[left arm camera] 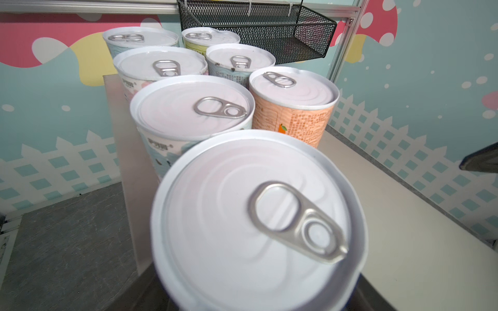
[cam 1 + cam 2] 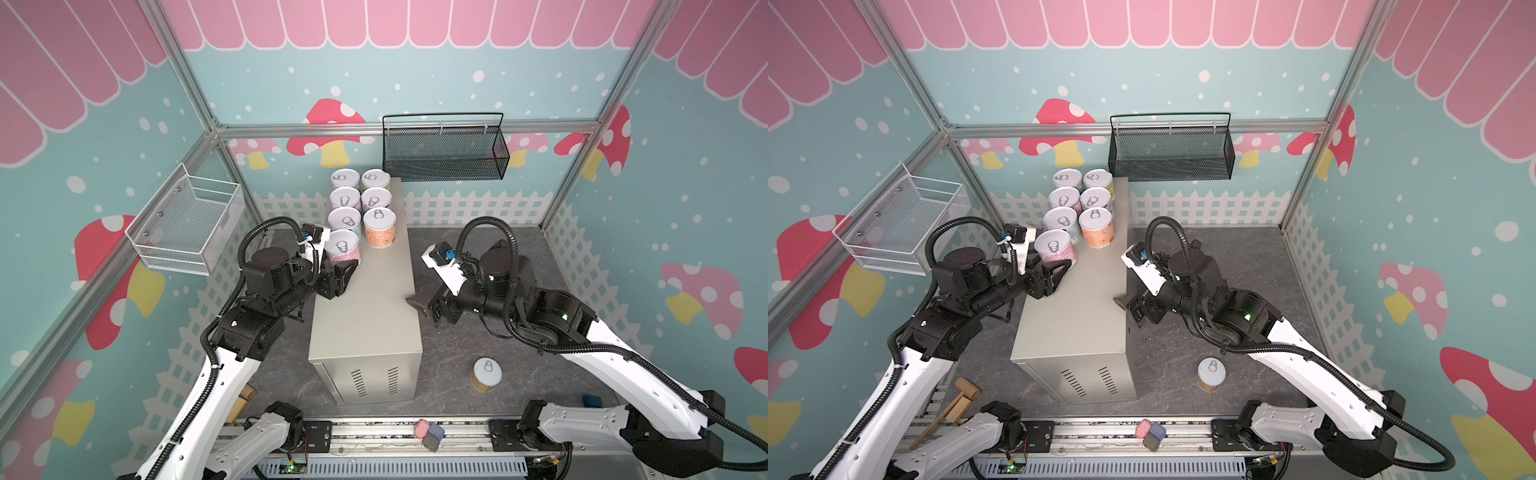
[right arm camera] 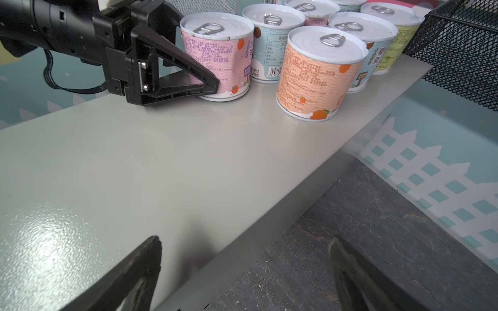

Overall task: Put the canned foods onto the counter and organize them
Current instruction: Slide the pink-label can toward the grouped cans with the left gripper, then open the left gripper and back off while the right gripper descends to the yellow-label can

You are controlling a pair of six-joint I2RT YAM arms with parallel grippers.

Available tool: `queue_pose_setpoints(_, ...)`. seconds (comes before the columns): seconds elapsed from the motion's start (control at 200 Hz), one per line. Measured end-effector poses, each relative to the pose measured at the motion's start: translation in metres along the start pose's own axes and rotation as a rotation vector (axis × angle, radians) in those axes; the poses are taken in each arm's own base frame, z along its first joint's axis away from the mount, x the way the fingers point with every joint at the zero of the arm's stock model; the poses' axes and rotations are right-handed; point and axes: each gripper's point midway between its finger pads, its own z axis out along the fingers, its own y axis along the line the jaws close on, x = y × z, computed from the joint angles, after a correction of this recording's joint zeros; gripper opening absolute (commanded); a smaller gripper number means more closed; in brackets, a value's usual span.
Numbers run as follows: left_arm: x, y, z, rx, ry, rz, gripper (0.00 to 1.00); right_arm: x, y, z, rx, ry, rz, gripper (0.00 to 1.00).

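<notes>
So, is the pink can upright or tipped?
Upright: the pink can stands with its base flat on the counter, and its lid faces up.

The counter stands in the middle of the floor. Seven cans stand on its far end in two rows: four left, three right. The left gripper grips the nearest can, at the front of the left row. The right gripper hangs wide over the counter's right edge. A lone can stands on the floor, right of the counter's near end. A wire basket hangs on the back wall behind the cans, a second wire basket on the left wall.
</notes>
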Motion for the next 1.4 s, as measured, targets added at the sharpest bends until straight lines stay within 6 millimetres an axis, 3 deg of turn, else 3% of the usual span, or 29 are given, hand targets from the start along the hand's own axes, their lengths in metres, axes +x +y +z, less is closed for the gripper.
queue_pose_setpoints(0.505,0.002,0.000,0.001,0.003,0.008,-0.014,0.95,0.001,-0.003,0.000,0.014,0.004,0.017,0.98)
queue_pose_setpoints(0.69,0.007,-0.005,-0.014,0.003,0.019,-0.030,0.99,0.004,-0.021,-0.009,0.115,0.037,0.098,0.99)
queue_pose_setpoints(0.796,0.014,-0.006,-0.031,-0.015,0.041,-0.041,0.99,0.016,-0.040,-0.016,0.212,0.084,0.171,0.99)
queue_pose_setpoints(0.926,0.026,-0.009,-0.051,-0.022,0.068,-0.060,0.99,0.052,-0.071,-0.026,0.362,0.195,0.280,0.99)
queue_pose_setpoints(1.046,0.038,-0.013,-0.071,-0.021,0.065,-0.064,0.99,0.108,-0.088,-0.034,0.465,0.317,0.379,0.99)
queue_pose_setpoints(1.246,0.043,-0.018,-0.088,-0.015,0.040,-0.059,0.99,0.219,-0.076,-0.036,0.527,0.570,0.515,0.99)
queue_pose_setpoints(1.401,0.042,-0.019,-0.088,-0.010,0.038,-0.058,0.99,0.274,-0.064,-0.050,0.569,0.651,0.614,0.99)
